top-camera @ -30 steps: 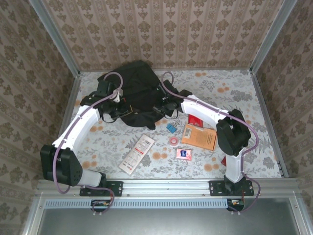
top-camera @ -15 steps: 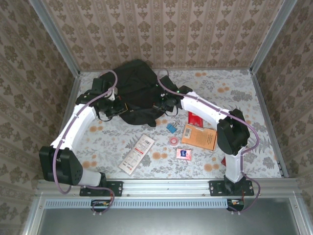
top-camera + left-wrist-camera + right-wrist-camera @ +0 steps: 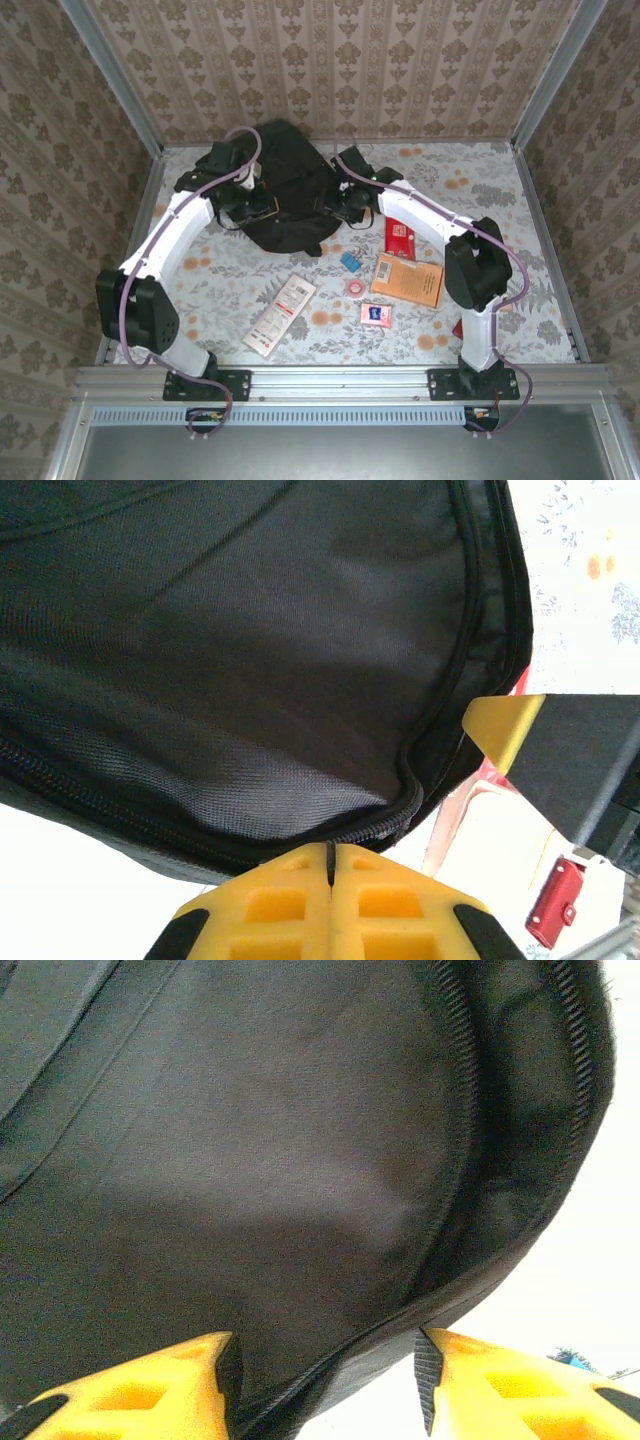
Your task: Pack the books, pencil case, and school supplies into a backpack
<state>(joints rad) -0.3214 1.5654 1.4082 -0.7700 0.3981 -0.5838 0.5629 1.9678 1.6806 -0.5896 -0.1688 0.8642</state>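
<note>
The black backpack (image 3: 285,185) lies at the back of the table. My left gripper (image 3: 250,205) is at its left side, and the left wrist view shows this gripper (image 3: 330,848) shut on a thin dark tab at the backpack's (image 3: 250,660) zip. My right gripper (image 3: 345,200) is at the bag's right edge. Seen from its wrist, it (image 3: 325,1360) stands open astride the backpack's (image 3: 250,1160) zipped rim. The red book (image 3: 400,235) and the orange book (image 3: 408,280) lie to the right. A blue block (image 3: 350,262), pink tape roll (image 3: 355,288) and pink-and-blue packet (image 3: 376,314) lie loose in front.
A flat white-and-red pack (image 3: 280,315) lies near the front middle. A small red item (image 3: 458,328) peeks out beside the right arm's base. Patterned walls and metal posts close in the table on three sides.
Both grippers have moved towards the back wall, and the backpack has shifted back with them. The left gripper has also swung right. The loose items and books have stayed put.
</note>
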